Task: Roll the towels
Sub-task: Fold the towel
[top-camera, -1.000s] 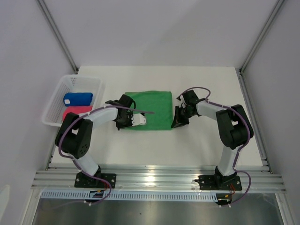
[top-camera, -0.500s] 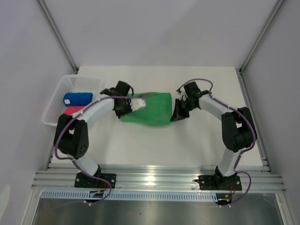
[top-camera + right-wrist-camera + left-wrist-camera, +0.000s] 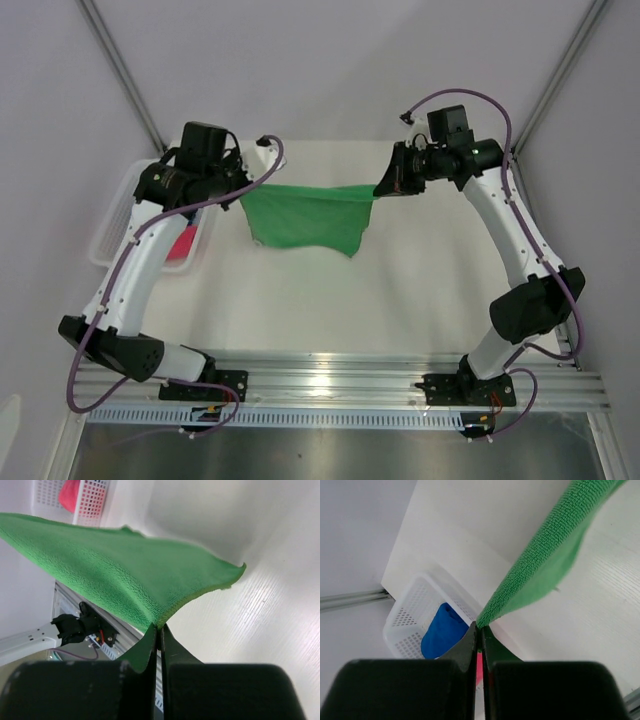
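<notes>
The green towel point(image 3: 305, 215) hangs in the air above the middle of the table, stretched between both grippers, its lower edge sagging. My left gripper point(image 3: 245, 195) is shut on its left corner point(image 3: 492, 612), and my right gripper point(image 3: 378, 190) is shut on its right corner point(image 3: 165, 615). In the left wrist view the blue towel point(image 3: 442, 632) lies rolled in the white basket point(image 3: 407, 625), and a sliver of the pink towel point(image 3: 480, 667) shows between the fingers. From above, the pink towel point(image 3: 183, 245) peeks out under the left arm, which hides the blue one.
The white mesh basket point(image 3: 115, 225) stands at the table's left edge, partly under my raised left arm. White walls close in the left, back and right sides. An aluminium rail point(image 3: 330, 375) runs along the near edge.
Both arms have risen and drawn apart, lifting the green towel off the table. It now hangs spread between the two grippers instead of lying flat.
</notes>
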Robot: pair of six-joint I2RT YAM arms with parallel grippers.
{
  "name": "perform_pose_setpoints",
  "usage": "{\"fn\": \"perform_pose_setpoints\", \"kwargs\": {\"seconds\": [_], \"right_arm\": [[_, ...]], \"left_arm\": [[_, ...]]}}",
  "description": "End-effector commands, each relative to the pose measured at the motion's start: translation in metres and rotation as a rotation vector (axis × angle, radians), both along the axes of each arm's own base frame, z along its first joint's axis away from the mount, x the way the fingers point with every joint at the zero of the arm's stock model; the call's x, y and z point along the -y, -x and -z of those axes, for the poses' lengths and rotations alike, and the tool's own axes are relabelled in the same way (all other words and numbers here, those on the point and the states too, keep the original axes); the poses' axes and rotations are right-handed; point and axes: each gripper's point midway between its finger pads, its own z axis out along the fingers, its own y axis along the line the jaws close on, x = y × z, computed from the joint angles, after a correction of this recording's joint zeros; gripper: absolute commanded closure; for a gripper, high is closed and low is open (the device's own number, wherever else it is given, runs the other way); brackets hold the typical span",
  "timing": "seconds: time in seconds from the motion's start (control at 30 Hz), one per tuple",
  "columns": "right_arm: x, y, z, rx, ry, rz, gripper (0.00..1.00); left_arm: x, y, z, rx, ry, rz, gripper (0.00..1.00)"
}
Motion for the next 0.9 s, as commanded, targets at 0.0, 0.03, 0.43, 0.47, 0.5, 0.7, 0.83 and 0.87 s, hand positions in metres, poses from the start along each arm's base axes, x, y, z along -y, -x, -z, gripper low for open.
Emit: {"fn": "perform_pose_setpoints", "kwargs": {"seconds": [0.0, 0.03, 0.43, 0.47, 0.5, 0.7, 0.83, 0.87], "right_arm": [[0.011, 0.025, -0.039, 0.028, -0.028, 0.024, 1.0], [0.012, 0.026, -0.044, 0.039, -0.037, 0.029, 1.0], [0.017, -0.046, -0.045, 0.098, -0.116, 0.067, 1.0], [0.015, -0.062, -0.032, 0.078, -0.105, 0.068, 1.0], [0.017, -0.072, -0.032, 0.084, -0.101, 0.079, 1.0], [0.031, -0.141, -0.065, 0.213, -0.134, 0.162, 1.0], [0.041, -0.157, -0.084, 0.324, -0.139, 0.198, 1.0], [0.043, -0.159, -0.086, 0.343, -0.13, 0.202, 1.0]], "left_arm": [[-0.011, 0.02, -0.028, 0.013, 0.028, -0.062, 0.99], [-0.01, 0.021, -0.03, 0.01, 0.034, -0.064, 0.99], [0.002, -0.038, -0.038, 0.113, 0.029, -0.088, 0.99], [0.003, -0.045, -0.039, 0.121, 0.036, -0.102, 0.99], [0.007, -0.06, -0.05, 0.156, 0.054, -0.111, 0.99], [0.011, -0.108, -0.074, 0.226, 0.105, -0.194, 0.99], [0.011, -0.128, -0.087, 0.283, 0.127, -0.211, 0.99], [0.012, -0.128, -0.085, 0.281, 0.126, -0.203, 0.99]]}}
